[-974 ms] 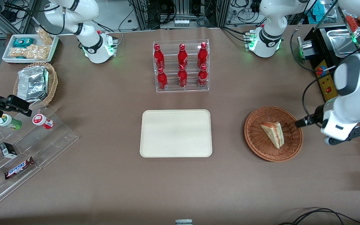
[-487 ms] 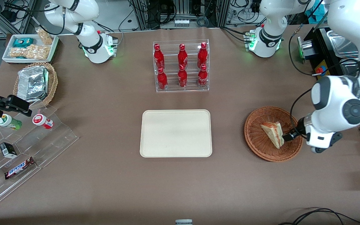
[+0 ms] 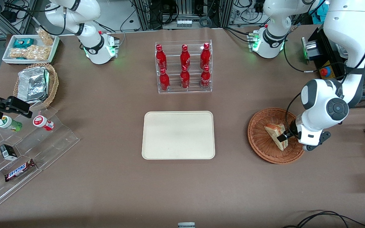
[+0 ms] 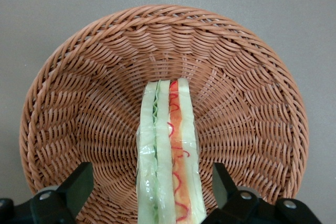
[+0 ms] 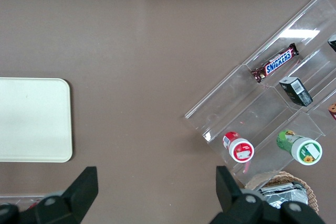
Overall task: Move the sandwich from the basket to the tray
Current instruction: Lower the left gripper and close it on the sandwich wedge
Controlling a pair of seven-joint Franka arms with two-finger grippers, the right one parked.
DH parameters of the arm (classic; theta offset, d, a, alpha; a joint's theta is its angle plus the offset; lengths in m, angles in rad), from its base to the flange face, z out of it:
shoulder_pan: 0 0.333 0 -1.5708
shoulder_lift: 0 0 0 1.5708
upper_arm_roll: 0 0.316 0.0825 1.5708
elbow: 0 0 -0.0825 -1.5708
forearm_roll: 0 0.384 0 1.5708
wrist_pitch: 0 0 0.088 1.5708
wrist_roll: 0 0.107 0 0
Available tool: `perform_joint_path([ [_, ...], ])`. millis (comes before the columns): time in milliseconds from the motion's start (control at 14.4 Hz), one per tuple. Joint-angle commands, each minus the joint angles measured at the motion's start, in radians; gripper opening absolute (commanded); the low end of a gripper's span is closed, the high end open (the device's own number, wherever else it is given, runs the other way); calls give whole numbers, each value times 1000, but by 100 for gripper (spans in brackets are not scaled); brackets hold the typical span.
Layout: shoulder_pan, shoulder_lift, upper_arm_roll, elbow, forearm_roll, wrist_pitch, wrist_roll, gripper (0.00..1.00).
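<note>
Gripper (image 4: 152, 195) low over basket (image 3: 260, 144), fingers (image 4: 79, 184) spread wide, 1 each side of sandwich (image 4: 167, 156). Sandwich lies in basket between them, cut edge up; contact with pads hard to judge, seemingly apart. Tray (image 3: 178, 135) well apart, toward parked arm's end of table.
</note>
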Motion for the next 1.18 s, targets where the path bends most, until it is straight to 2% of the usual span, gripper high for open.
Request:
perform_joint_path([
  [0, -7, 25, -5, -11, -8, 32, -19, 100],
  [278, -19, 51, -5, -18, -5, 32, -24, 100],
  [348, -19, 60, -5, -18, -2, 32, -24, 90],
  [487, -20, 59, -5, -20, -5, 31, -31, 47],
  [557, -22, 51, -5, -20, 0, 23, -33, 16],
  [626, -22, 48, -5, -12, 1, 20, -21, 11],
  [835, -37, -18, -13, 4, 3, -63, -17, 4],
  [974, -56, -65, -14, 66, 9, -170, 21, 4],
  [1113, -95, -64, -74, 170, 7, -273, 68, 5],
])
